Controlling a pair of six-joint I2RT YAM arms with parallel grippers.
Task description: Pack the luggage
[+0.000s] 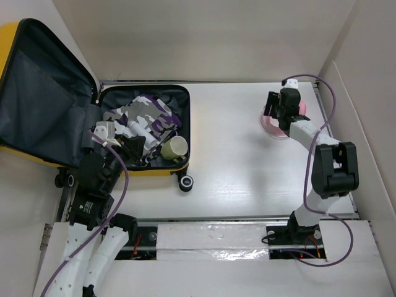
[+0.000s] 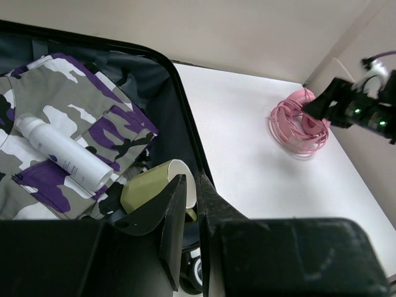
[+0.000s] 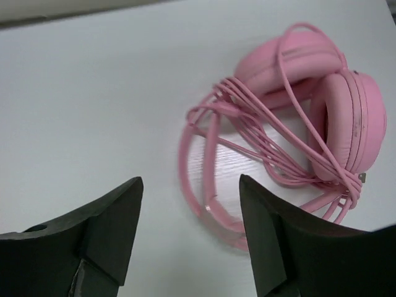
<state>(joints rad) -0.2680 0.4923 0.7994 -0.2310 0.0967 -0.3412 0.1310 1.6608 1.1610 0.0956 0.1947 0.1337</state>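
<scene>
Only wrist view resolves pink headphones [image 3: 349, 120] below open right jaws; left jaws closed.

We log the luggage [image 1: 43, 105]: a small bright-yellow hard-shell case, open at the far left of the table [image 1: 247, 167]. Its lid tilts back to the left and shows dark grey lining. The base lies flat, partly filled. We see a black wheel [image 1: 186, 182] at its near right corner.
</scene>
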